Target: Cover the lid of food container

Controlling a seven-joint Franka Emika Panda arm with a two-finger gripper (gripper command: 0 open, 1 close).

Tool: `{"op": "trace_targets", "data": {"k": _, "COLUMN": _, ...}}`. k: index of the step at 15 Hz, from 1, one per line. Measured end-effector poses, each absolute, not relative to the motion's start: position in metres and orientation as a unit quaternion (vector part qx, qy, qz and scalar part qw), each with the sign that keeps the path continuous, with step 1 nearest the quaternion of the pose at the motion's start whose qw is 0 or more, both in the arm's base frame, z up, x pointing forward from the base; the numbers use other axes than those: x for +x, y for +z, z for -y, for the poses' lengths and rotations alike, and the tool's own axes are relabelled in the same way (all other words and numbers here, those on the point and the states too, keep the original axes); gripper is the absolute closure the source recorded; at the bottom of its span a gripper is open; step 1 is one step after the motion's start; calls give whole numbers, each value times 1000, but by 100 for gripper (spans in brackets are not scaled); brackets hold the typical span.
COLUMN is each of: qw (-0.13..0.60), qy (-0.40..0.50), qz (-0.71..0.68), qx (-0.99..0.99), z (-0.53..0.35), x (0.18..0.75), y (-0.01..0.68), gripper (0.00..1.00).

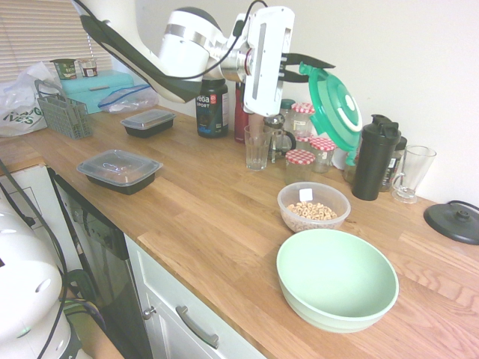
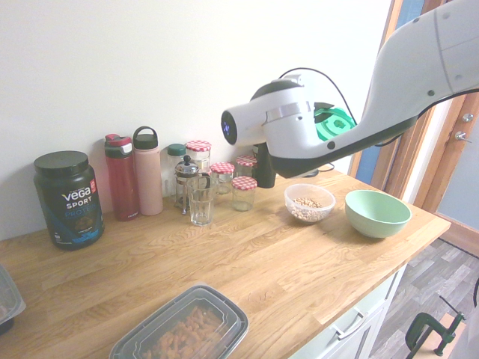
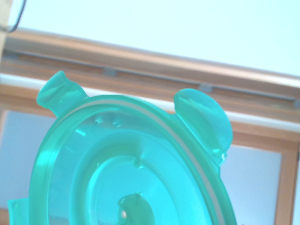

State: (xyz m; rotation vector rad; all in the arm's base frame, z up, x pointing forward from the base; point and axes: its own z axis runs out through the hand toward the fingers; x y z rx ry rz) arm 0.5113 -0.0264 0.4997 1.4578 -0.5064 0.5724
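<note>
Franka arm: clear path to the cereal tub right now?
Probably: the tub sits open on the counter, nothing above it. But the hand already holds the green lid, so only lid placement looks feasible, not grasping.

Wrist view: green lid [image 3: 136, 187] cut off by the bottom edge, its lower part out of sight. Second exterior view: same lid partly behind the arm [image 2: 314, 142]; gripper's fingertips visible at its edge. Black shaker bottle [image 2: 265, 168] mostly covered by the arm. Near food tray [image 2: 183, 329] cut by the bottom edge; another tray [image 2: 7, 299] runs off the side. First exterior view: black round lid [image 1: 454, 221] cropped at the edge; sticker on the food container [image 1: 313, 208] too small to read.
</note>
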Motion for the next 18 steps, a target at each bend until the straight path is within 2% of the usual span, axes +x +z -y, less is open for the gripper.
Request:
{"op": "trace_targets", "data": {"k": 5, "qw": 679, "qy": 266, "qz": 225, "qx": 646, "z": 50, "x": 530, "y": 457, "gripper": 100}}
{"op": "trace_targets", "data": {"k": 18, "qw": 675, "qy": 282, "qz": 205, "qx": 651, "z": 44, "x": 553, "y": 379, "gripper": 100}}
